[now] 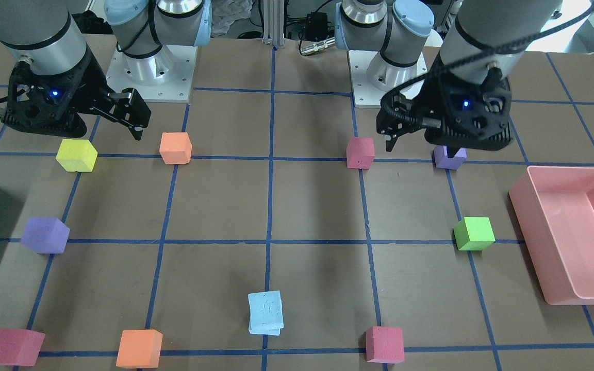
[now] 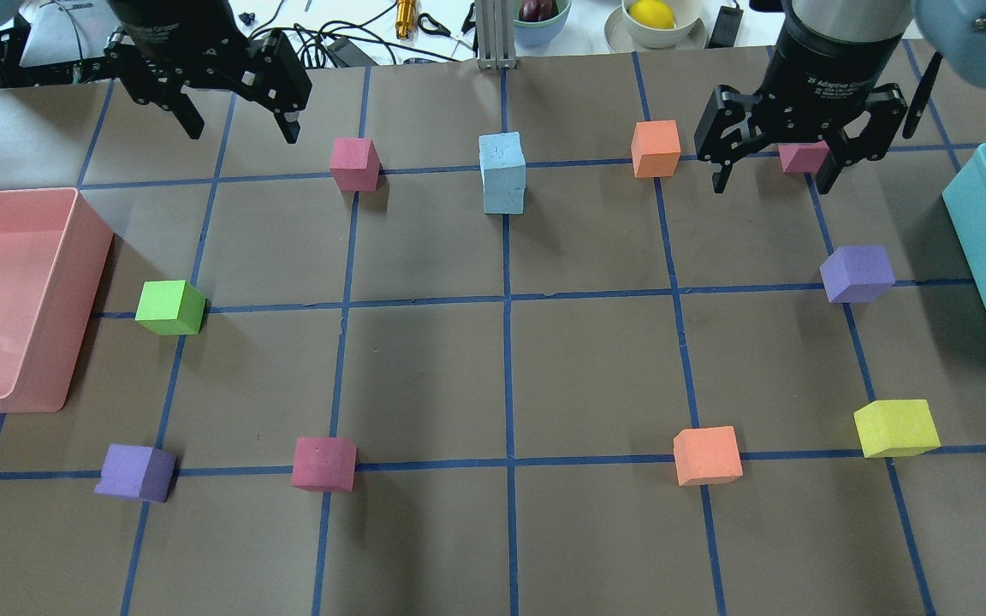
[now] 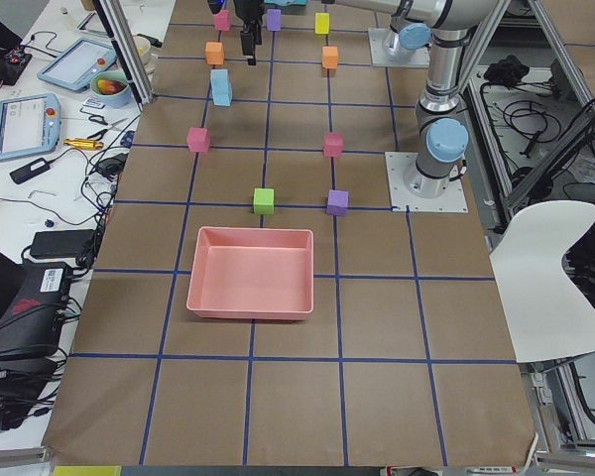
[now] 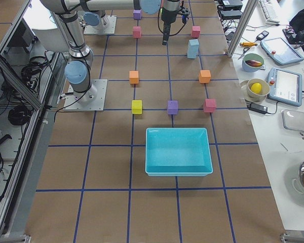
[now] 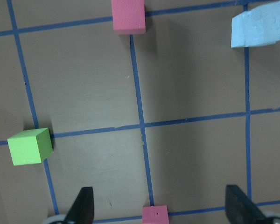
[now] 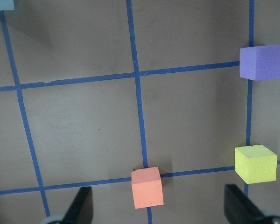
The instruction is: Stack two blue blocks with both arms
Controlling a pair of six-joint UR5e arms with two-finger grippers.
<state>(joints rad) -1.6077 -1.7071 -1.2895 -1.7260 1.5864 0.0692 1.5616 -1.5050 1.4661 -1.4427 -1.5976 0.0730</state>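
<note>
The two blue blocks stand stacked on the centre line at the table's far side from the robot. The upper one (image 2: 501, 154) sits on the lower one (image 2: 503, 197), slightly askew (image 1: 265, 309). The stack also shows in the left wrist view (image 5: 261, 28). My left gripper (image 2: 240, 128) is open and empty, raised high over the left half of the table (image 5: 161, 196). My right gripper (image 2: 773, 181) is open and empty, raised high over the right half (image 6: 156, 196). Neither gripper touches a block.
A pink bin (image 2: 74, 257) stands at the left edge and a teal bin (image 2: 985, 257) at the right edge. Red, orange, purple, green (image 2: 169, 308) and yellow (image 2: 895, 428) cubes are scattered on the blue-taped grid around the stack.
</note>
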